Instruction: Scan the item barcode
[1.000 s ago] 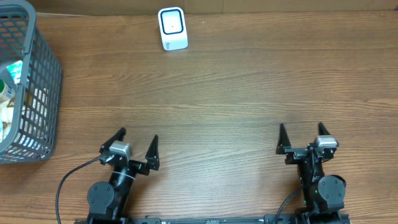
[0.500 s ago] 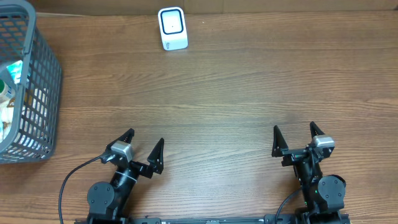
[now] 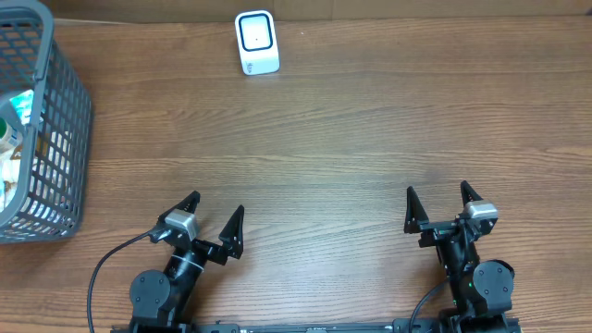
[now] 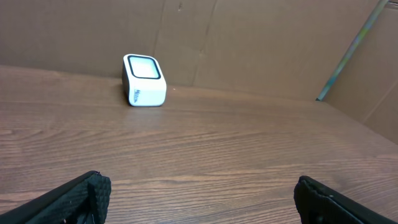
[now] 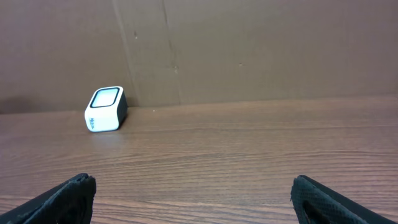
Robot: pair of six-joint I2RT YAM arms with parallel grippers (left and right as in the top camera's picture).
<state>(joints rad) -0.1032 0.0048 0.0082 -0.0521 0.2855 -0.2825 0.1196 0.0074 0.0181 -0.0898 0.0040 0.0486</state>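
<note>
your left gripper (image 3: 215, 204) is held up over the near edge of the table (image 3: 351, 139), its fingers spread wide with nothing between them. your right gripper (image 3: 437, 189) sits at the near edge on the other side, jaws just as far apart and holding nothing. both are well apart from everything else on the table. the white scanner (image 3: 256, 42) stands at the far edge, just in front of the cardboard wall (image 5: 249, 43), its window tilted upward. the grey basket (image 3: 69, 111) is at the far left, partly cut off by the frame. the items (image 3: 11, 139) lie inside it, too hidden by the mesh for you to tell them apart or see a barcode.
</note>
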